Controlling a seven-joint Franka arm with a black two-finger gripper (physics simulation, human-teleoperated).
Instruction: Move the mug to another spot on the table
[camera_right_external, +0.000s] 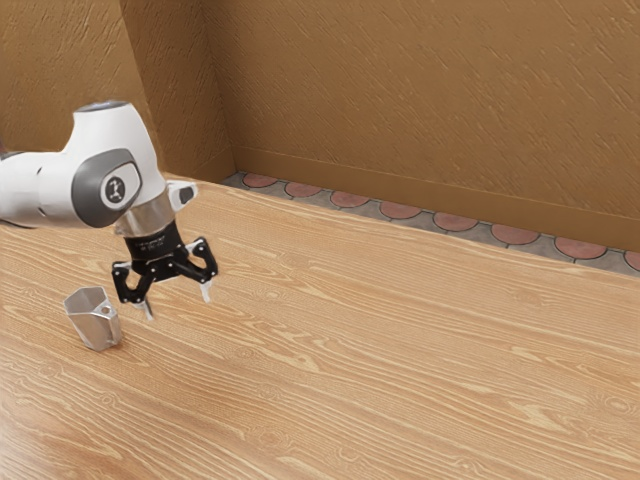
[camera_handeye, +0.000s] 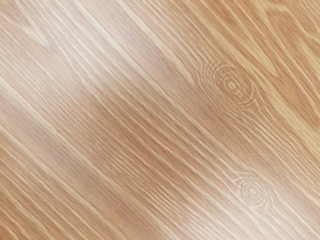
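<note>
The tool (camera_right_external: 177, 300) is held wide and empty above the tabletop (camera_right_external: 400, 350). The mug (camera_right_external: 93, 317) stands just beside it, toward the exterior view's left. If the tool is lowered off-centre, the mug may be struck and tipped.

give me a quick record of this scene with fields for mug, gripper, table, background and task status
mug: grey mug, faceted, upright on the table, near the exterior view's left edge
gripper: gripper open, nothing between the fingers, low over the table, to the exterior view's right of the mug, not touching it
table: table of light wood grain, knots seen in the wrist view
background: brown walls; red-tiled floor strip beyond the table's far edge
task status: mug not yet grasped
</note>
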